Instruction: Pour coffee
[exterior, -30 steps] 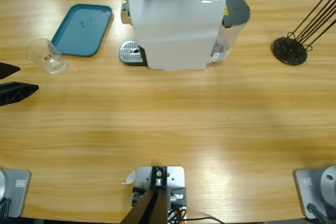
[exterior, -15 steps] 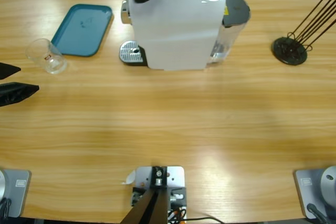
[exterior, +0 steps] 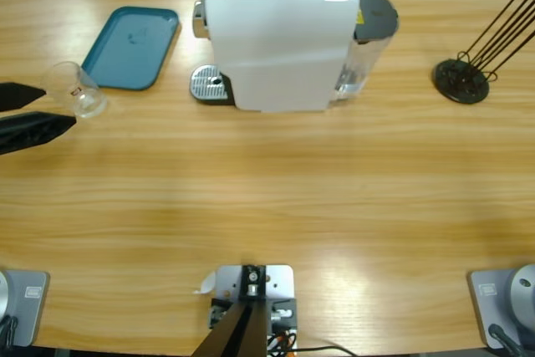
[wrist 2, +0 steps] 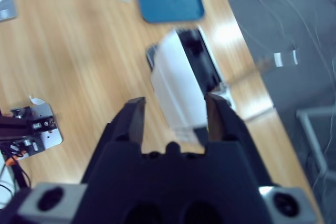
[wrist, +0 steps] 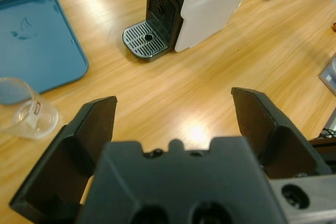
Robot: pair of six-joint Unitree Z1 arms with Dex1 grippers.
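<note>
From above, you see the white coffee machine at the back of the worktop, its drip grate bare, a teal tray to one side and a clear glass tumbler standing upright just beside the tray's near corner. The left pincer reaches in from the side edge with its jaws spread wide around nothing, their tips near the tumbler but not touching it. A black rod stand sits well apart at the far end. No coffee shows anywhere, in the glass or under the spout, so you should judge the task as barely begun: the glass must be taken, stood on the grate, and filled. Against the earlier frames, the left pincer has moved closer to the tumbler, and the dark gripper that was over the machine's top has left the high view. In the left wrist view, you look along widely parted, empty jaws at the upright tumbler, the tray beyond it and the grate under the spout. In the right wrist view, the right pincer hangs high over the machine, jaws moderately apart and holding nothing.
</note>
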